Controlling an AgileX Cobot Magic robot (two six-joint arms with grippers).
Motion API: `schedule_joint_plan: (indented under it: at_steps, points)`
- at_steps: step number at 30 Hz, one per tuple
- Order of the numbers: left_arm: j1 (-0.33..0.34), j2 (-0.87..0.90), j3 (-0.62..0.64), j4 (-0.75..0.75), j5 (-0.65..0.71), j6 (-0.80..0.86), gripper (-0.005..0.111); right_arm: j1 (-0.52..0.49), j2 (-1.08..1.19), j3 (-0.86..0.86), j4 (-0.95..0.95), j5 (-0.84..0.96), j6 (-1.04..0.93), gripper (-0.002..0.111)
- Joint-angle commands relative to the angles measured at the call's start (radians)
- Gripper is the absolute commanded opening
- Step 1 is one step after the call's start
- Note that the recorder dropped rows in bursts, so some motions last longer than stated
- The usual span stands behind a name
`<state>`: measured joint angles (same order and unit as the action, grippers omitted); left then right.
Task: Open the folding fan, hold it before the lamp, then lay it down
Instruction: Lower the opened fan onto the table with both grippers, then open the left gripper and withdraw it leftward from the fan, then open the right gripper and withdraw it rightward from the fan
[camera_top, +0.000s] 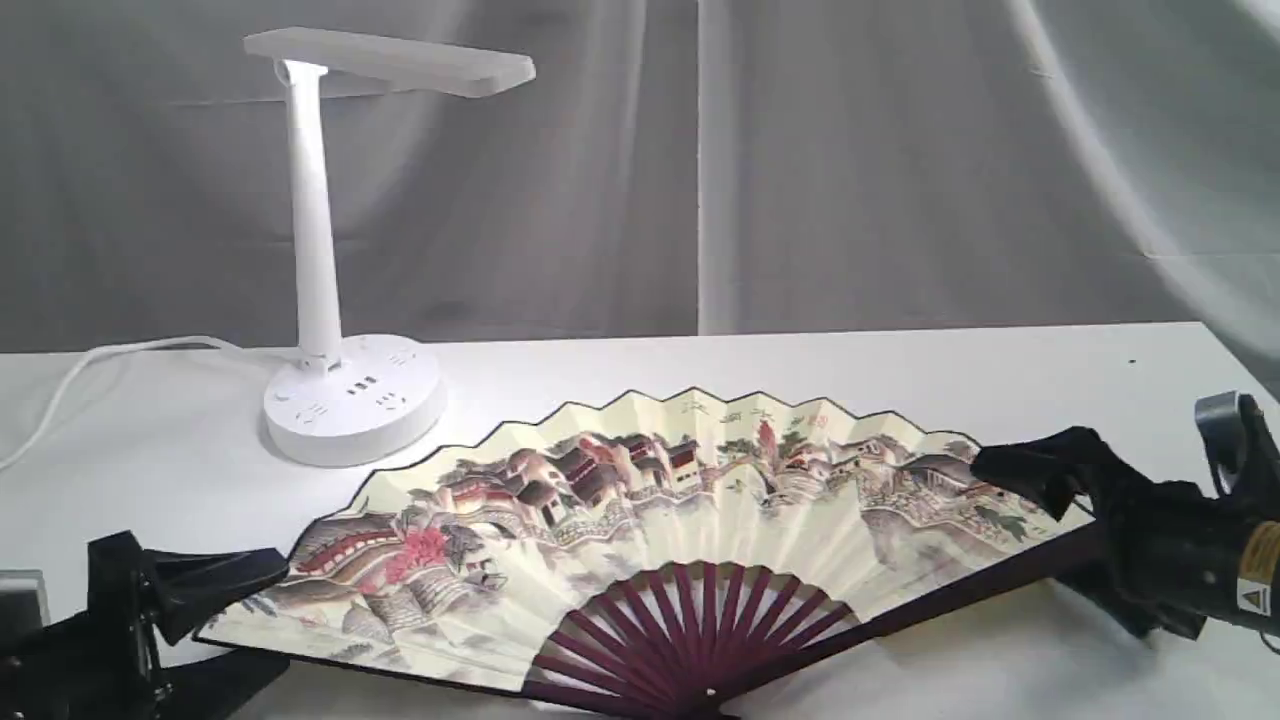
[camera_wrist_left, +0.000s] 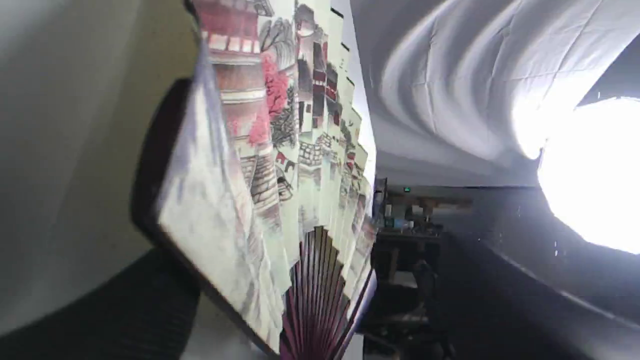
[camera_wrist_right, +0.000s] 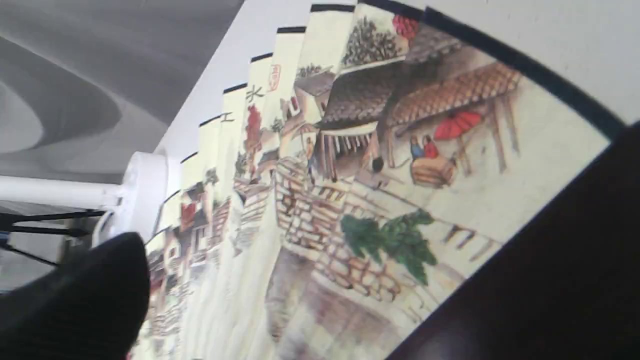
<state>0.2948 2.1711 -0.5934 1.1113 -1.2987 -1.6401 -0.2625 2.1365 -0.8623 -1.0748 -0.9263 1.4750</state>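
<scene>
With the folding fan (camera_top: 680, 520) fully spread and low over the bench (camera_top: 900, 380), just in front of the lamp (camera_top: 345, 395), opening looks done; the laying-down seems near complete. Left tool (camera_top: 225, 620) and right tool (camera_top: 1040, 520) each appear open at an outer guard rib. Open bench lies behind and right; the lamp base crowds the fan's left edge.

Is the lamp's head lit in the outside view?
No: the lamp shows a dull grey-white head with no glow, and no bright pool falls on the table beneath it.
</scene>
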Motion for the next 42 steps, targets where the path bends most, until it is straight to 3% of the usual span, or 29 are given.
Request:
schedule_joint_plan:
  at_steps: [1, 10, 19, 27, 30, 35, 38, 40, 42]
  points:
    - [0.008, 0.015, -0.022, 0.014, 0.078, 0.061, 0.067, -0.006, -0.003, -0.001, 0.101, 0.198, -0.185, 0.097]
    - [0.008, -0.009, -0.088, 0.203, 0.078, 0.088, 0.063, -0.006, -0.009, -0.001, 0.182, 0.283, -0.469, 0.097]
    - [0.116, -0.222, -0.093, 0.345, 0.078, 0.102, 0.03, -0.006, -0.142, 0.08, 0.297, 0.222, -0.744, 0.097]
    - [0.142, -0.343, -0.091, 0.409, 0.276, 0.13, 0.0, -0.006, -0.224, 0.127, 0.302, 0.124, -0.768, 0.097]
    - [0.142, -0.388, -0.071, 0.344, 0.286, 0.267, 0.0, -0.003, -0.264, 0.127, 0.191, 0.067, -0.723, 0.097]
    - [0.142, -0.515, -0.009, 0.308, 0.307, 0.354, 0.0, 0.058, -0.34, 0.127, 0.142, 0.089, -0.72, 0.096]
    - [0.142, -0.609, 0.029, 0.283, 0.412, 0.365, 0.0, 0.114, -0.39, 0.127, 0.136, 0.197, -0.72, 0.085]
    - [0.142, -0.679, 0.049, 0.273, 0.494, 0.362, 0.0, 0.154, -0.42, 0.127, 0.149, 0.302, -0.72, 0.072]
    - [0.142, -0.741, 0.073, 0.252, 0.565, 0.362, 0.0, 0.186, -0.454, 0.127, 0.182, 0.402, -0.72, 0.051]
